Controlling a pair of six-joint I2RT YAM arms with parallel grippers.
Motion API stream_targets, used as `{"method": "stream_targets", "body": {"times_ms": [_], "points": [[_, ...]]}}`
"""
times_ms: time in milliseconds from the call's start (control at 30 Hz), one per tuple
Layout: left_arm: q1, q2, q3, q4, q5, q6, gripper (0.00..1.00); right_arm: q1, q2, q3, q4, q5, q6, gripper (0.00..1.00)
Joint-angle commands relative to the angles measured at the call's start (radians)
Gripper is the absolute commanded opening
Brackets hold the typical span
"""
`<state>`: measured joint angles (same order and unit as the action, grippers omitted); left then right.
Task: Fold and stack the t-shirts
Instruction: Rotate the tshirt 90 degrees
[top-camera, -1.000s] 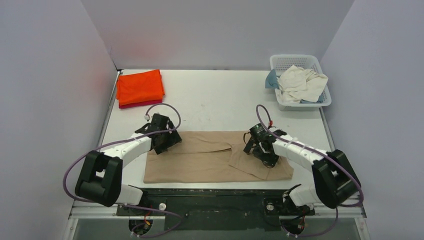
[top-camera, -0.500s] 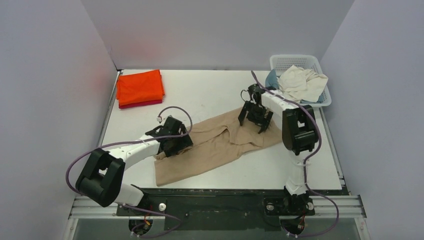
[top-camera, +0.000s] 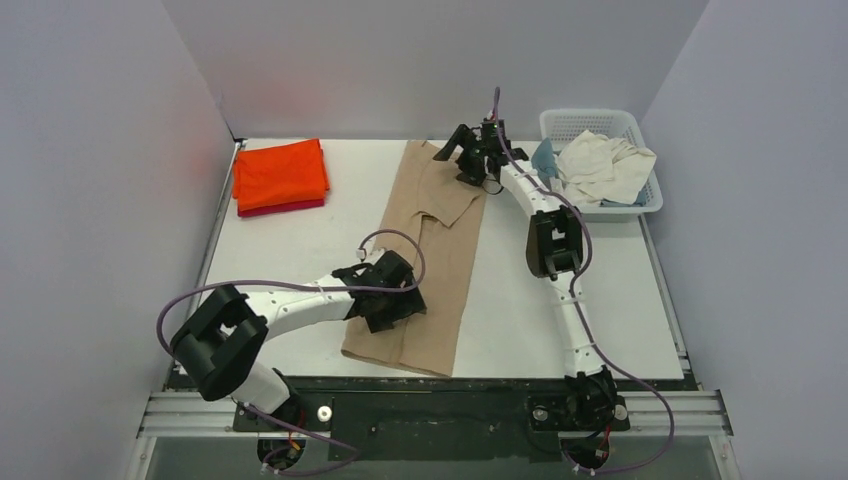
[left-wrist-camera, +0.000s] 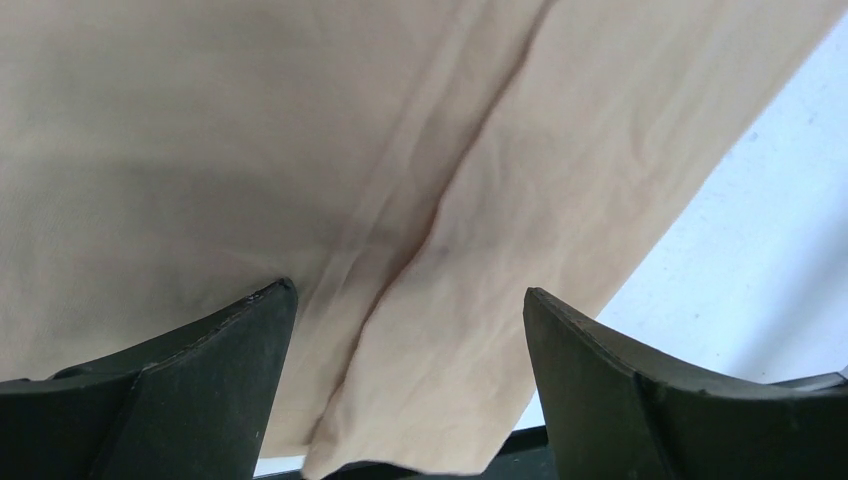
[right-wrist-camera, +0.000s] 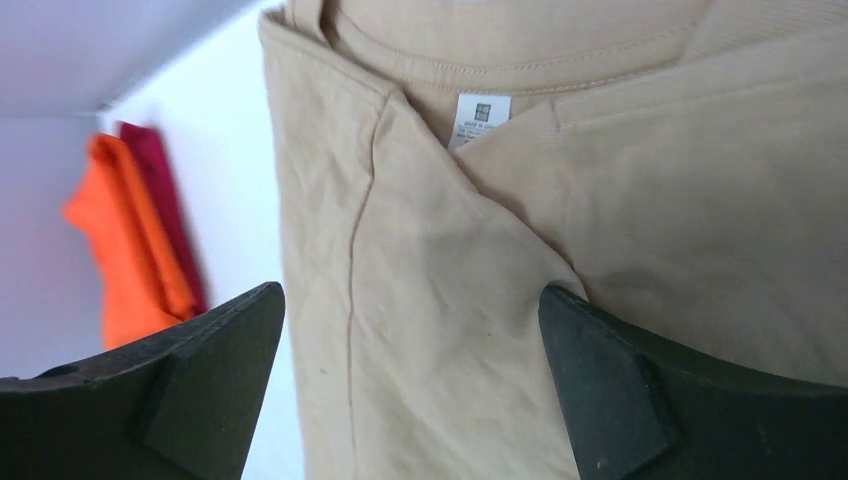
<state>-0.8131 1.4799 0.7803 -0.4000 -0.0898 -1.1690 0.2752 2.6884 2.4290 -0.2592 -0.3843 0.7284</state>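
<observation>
A large tan t-shirt (top-camera: 428, 262) lies flat in a long strip from the table's back to its near edge. My left gripper (top-camera: 393, 305) hovers open over its near left part, and cloth (left-wrist-camera: 430, 200) with a long crease shows between the fingers. My right gripper (top-camera: 461, 160) stands open over the collar end at the back, above the collar with its white label (right-wrist-camera: 478, 115). Neither holds anything. A folded orange t-shirt (top-camera: 280, 172) rests on a dark red one (top-camera: 283, 208) at the back left. Cream-white (top-camera: 603, 166) and blue (top-camera: 543, 158) t-shirts fill the basket.
The white lattice basket (top-camera: 600, 122) stands at the back right corner. Pale grey walls close in the table (top-camera: 610, 300) on three sides. The black rail (top-camera: 420, 395) with the arm bases runs along the near edge, just past the tan shirt's hem.
The tan shirt has swung from lying across the near edge to lying front to back. My right arm stretched to the back with its collar end; my left gripper moved right.
</observation>
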Motion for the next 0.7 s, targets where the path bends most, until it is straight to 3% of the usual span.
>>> {"method": "stream_targets", "body": {"times_ms": [0,133,233,433,567,667], "points": [[-0.076,0.076,0.088,0.014,0.01,-0.034,0.95,0.042,0.127,0.03,0.327,-0.047,0.21,0.95],[-0.129,0.119,0.147,-0.004,0.005,-0.009,0.95,0.078,0.097,0.054,0.38,0.079,0.164,0.97],[-0.143,0.109,0.185,-0.023,-0.021,0.013,0.95,0.078,0.052,0.071,0.333,0.09,0.113,0.98],[-0.168,-0.032,0.25,-0.105,-0.123,0.109,0.95,0.071,-0.255,-0.012,0.163,0.209,-0.031,1.0],[-0.185,-0.212,0.236,-0.188,-0.214,0.166,0.95,0.082,-0.493,-0.163,0.046,0.238,-0.102,1.0],[-0.18,-0.329,0.178,-0.321,-0.296,0.152,0.95,0.103,-0.698,-0.474,-0.044,0.332,-0.179,1.0]]}}
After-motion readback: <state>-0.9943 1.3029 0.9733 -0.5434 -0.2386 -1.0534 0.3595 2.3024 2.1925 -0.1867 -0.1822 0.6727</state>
